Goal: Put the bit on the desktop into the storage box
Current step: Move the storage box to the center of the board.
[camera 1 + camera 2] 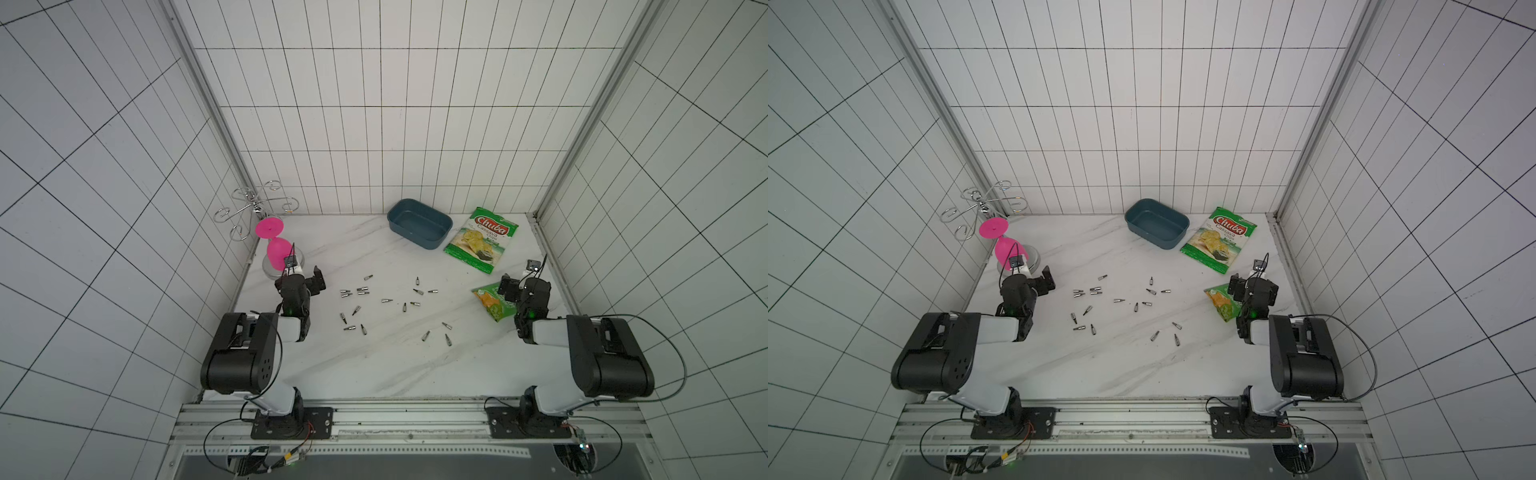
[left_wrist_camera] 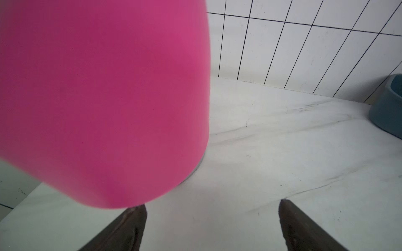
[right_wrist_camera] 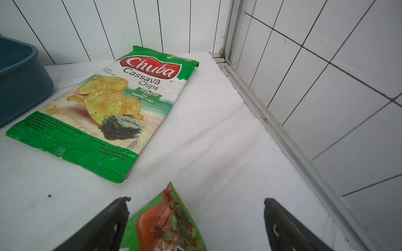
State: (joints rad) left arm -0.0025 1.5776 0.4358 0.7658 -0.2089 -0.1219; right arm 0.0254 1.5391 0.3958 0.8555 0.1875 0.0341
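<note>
– Many bits (image 1: 387, 300), all loose on the desk (image 1: 374, 374). None in the storage box (image 1: 411, 237) yet, as far as can be seen.

– Where from the arms?

– Spread over the middle of the desk, between both arms. No bits in either wrist view, though. Only the pink cup (image 2: 97, 97) up close and part of the storage box on the left. Only the big chip bag (image 3: 104, 108), the small green bag (image 3: 165, 221) and part of the storage box on the right.

– And the grabbing parts?

– Wide apart, the left end effector (image 2: 211, 206), with nothing held. Wide apart too, the right end effector (image 3: 196, 200), hanging over a corner of the small green bag but not gripping it.

– Which arm closer?

– Left, most likely. Near it, off to its right and toward the middle of the desk, a little bunch of bits (image 1: 345, 294). Much farther from the right arm.

– Lying which way?

– Flat, and mostly side to side as seen in both top views, not pointing at the back wall. So probably best to turn away from the cup, swing right, come down over one bit and close across its thin way, not along it.

– Then where?

– Off to the box: far back on the desk, past the middle, just beside the big chip bag. Touching it or not? Cannot tell.
</note>
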